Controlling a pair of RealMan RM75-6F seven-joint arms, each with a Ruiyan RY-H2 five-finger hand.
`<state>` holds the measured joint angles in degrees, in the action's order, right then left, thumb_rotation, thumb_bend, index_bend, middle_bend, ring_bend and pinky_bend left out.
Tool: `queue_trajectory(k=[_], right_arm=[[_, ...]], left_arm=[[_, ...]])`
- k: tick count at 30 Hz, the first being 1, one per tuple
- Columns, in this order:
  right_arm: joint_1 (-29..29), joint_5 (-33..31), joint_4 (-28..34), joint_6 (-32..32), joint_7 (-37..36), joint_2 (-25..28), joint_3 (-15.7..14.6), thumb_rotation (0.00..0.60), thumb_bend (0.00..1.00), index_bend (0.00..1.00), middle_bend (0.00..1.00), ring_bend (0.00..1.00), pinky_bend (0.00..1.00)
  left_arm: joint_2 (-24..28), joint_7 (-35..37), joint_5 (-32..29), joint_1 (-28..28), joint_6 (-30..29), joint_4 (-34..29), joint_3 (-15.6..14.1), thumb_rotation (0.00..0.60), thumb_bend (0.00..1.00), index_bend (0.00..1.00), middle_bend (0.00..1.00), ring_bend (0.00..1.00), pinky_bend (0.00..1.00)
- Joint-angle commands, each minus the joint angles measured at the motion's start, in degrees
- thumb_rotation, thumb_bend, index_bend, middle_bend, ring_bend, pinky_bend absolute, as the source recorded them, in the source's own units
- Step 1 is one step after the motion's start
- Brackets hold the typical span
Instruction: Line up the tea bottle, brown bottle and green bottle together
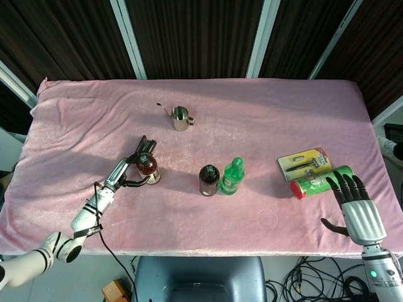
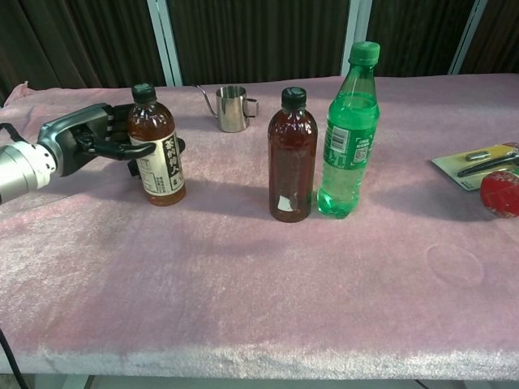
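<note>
The tea bottle (image 1: 148, 168) (image 2: 162, 162), amber with a white label, stands left of centre and leans slightly right. My left hand (image 1: 126, 172) (image 2: 85, 142) grips it from its left, thumb across the front and fingers behind. To the right, the brown bottle (image 1: 208, 179) (image 2: 292, 162) and the green bottle (image 1: 231, 177) (image 2: 347, 146) stand upright, side by side and almost touching. My right hand (image 1: 359, 207) hovers with fingers spread at the table's front right edge, holding nothing; only the head view shows it.
A steel pitcher (image 1: 181, 118) (image 2: 233, 109) stands behind the bottles. A black clip (image 1: 146, 146) lies just behind the tea bottle. A yellow package (image 1: 305, 162) (image 2: 474, 166) and a lying green can (image 1: 318, 182) sit at the right, on the pink cloth (image 1: 264, 119).
</note>
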<state>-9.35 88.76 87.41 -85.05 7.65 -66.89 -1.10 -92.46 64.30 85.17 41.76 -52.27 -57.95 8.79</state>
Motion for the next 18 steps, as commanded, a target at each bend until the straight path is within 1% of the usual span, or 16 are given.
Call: queue_trajectory(k=[1, 4, 6, 8, 10, 13, 18], right_arm=[[0.21, 0.04, -0.08, 0.08, -0.47, 0.16, 0.09, 0.6, 0.28, 0.0, 0.0, 0.0, 0.02], [0.44, 0.13, -0.24, 0.2, -0.93, 0.38, 0.19, 0.6, 0.28, 0.0, 0.0, 0.0, 0.02], [0.54, 0.19, -0.35, 0.39, -1.32, 0.47, 0.24, 0.6, 0.28, 0.0, 0.0, 0.0, 0.02], [0.61, 0.29, -0.51, 0.48, -1.53, 0.49, 0.31, 0.6, 0.28, 0.0, 0.0, 0.0, 0.02], [0.7, 0.51, -0.6, 0.48, -1.8, 0.45, 0.39, 0.6, 0.28, 0.0, 0.0, 0.0, 0.02], [0.74, 1.07, -0.7, 0.54, -2.04, 0.33, 0.37, 0.6, 0.28, 0.0, 0.0, 0.0, 0.02], [0.69, 1.71, -0.58, 1.03, -1.83, 0.14, 0.25, 0.6, 0.28, 0.0, 0.0, 0.0, 0.02]], left_arm=[[-0.69, 0.66, -0.79, 0.6, 0.27, 0.16, 0.57, 0.6, 0.33, 0.45, 0.48, 0.31, 0.29], [-0.74, 0.48, -1.03, 0.69, -0.28, -0.41, 0.73, 0.6, 0.34, 0.57, 0.6, 0.4, 0.36], [-0.28, 0.4, -1.07, 0.2, -1.5, -1.62, 0.78, 0.6, 0.37, 0.61, 0.65, 0.44, 0.4], [0.18, -0.15, -1.04, -0.57, -3.28, -2.92, 0.83, 0.6, 0.39, 0.64, 0.67, 0.46, 0.42], [1.15, -0.55, -0.23, -1.75, -5.99, -5.33, 0.43, 0.6, 0.4, 0.65, 0.69, 0.47, 0.44], [2.38, -1.36, 0.92, -3.25, -8.87, -8.88, -0.56, 0.6, 0.41, 0.65, 0.69, 0.47, 0.44], [1.8, -3.59, 1.97, -4.08, -10.25, -11.7, -2.11, 0.6, 0.41, 0.64, 0.66, 0.46, 0.41]])
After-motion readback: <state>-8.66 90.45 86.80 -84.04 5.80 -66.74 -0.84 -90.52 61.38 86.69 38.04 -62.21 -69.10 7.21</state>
